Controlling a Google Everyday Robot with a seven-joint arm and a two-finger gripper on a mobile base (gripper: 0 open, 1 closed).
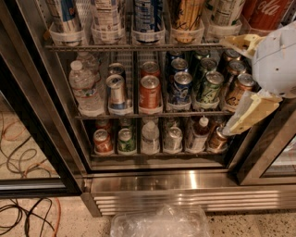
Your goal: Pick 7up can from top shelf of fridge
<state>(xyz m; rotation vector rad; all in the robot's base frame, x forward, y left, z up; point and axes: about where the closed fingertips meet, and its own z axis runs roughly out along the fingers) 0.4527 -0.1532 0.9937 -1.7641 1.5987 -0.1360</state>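
Gripper (226, 87) position: right edge of the view, in front of the fridge (185, 183), level with the middle rack of short cans (150, 90). Its two pale yellow fingers (249, 115) are spread wide apart and grasp nothing; one points left just below the top shelf (138, 47), the other slants down toward the lowest rack. The 7up can (225, 11) stands upright in a clear cup holder (222, 31) on the top shelf, second from the right, just beside the red Coca-Cola can (268, 14) and above the upper finger. A water bottle (85, 88) stands at the left of the middle rack. Cables (27, 217) lie on the floor at lower left
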